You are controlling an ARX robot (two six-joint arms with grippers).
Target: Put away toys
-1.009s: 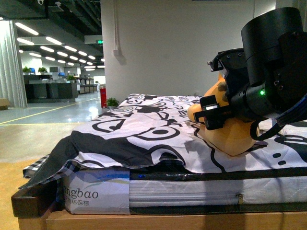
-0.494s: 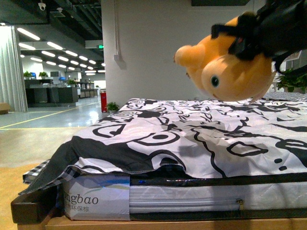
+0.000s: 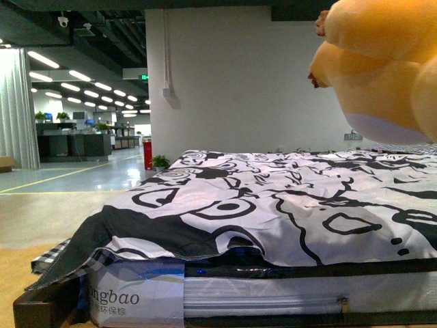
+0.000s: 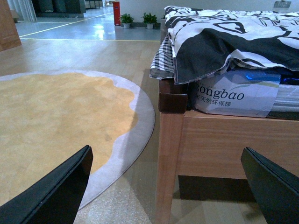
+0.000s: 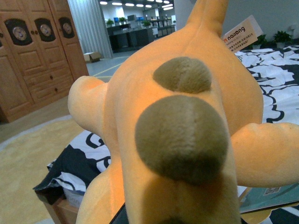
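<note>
The orange-yellow plush animal (image 3: 382, 68) hangs in the air, clear of the black-and-white patterned duvet (image 3: 273, 198) and above the right part of the bed as the front view shows it, with its body cut off by the top and right edges of that view. In the right wrist view the plush fills almost everything: two rounded brownish-grey patches (image 5: 182, 140) sit one behind the other on its body, stubby limbs stick out to either side, and a printed paper tag (image 5: 240, 33) shows near its far end. The right gripper's fingers are hidden by the plush, but it is holding the plush up. The left gripper (image 4: 166, 151) is spread wide with nothing between its fingers (image 4: 60, 186), low beside the wooden bed frame (image 4: 224, 140) at the corner where the duvet droops over the labelled mattress (image 4: 233, 95). A round yellow rug (image 4: 56, 121) with a grey border lies on the floor just beside that corner.
</note>
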